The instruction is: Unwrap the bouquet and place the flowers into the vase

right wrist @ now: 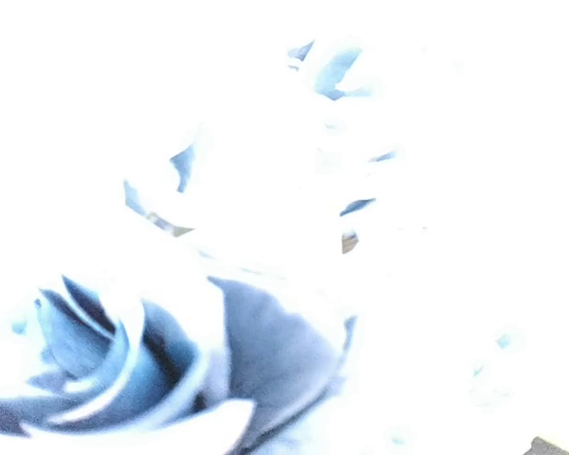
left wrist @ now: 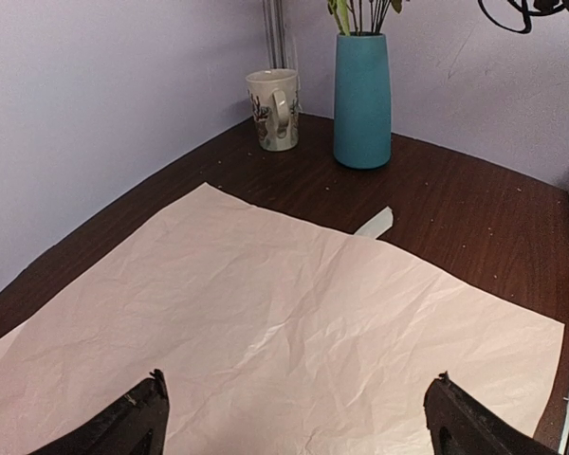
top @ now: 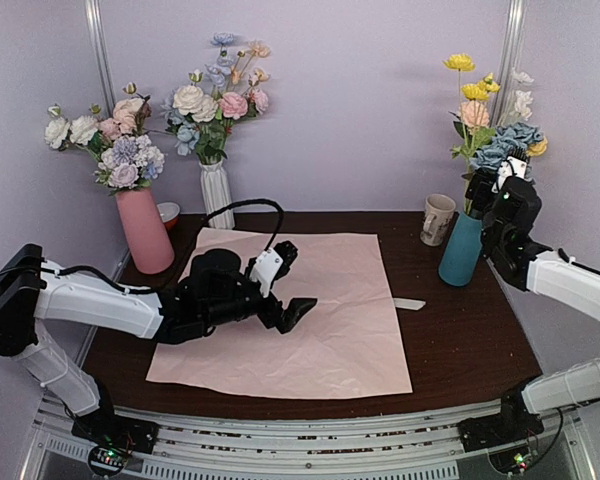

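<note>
Right wrist view: flowers (right wrist: 142, 360) blurred, overexposed; left wrist view crops them.

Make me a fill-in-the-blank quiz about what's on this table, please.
The paper spread on the table is ____.
The left claw above the paper is ____.
The yellow flowers stand in the teal ____.
Beside that stands a cream ____.
Answers: pink; open; vase; mug.
</note>
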Robot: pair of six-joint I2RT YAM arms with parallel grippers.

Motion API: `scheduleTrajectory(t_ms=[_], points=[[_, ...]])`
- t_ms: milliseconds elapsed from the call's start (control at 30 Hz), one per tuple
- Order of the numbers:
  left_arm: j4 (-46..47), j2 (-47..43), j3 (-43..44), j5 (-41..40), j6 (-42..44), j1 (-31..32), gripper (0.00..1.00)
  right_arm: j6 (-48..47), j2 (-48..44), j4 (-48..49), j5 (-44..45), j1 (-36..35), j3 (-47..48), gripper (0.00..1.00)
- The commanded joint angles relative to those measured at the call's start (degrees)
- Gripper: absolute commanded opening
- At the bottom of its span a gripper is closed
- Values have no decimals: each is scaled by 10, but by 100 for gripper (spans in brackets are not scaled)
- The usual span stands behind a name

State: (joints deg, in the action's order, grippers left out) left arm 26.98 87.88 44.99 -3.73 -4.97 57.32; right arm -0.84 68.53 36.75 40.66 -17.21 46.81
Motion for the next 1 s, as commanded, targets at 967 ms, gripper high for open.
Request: scheduleTrajectory(t_ms=[967], points=[[-39,-56,-13,-72,-18,-42,95,196,-190,-321,-355,3,-83,100]])
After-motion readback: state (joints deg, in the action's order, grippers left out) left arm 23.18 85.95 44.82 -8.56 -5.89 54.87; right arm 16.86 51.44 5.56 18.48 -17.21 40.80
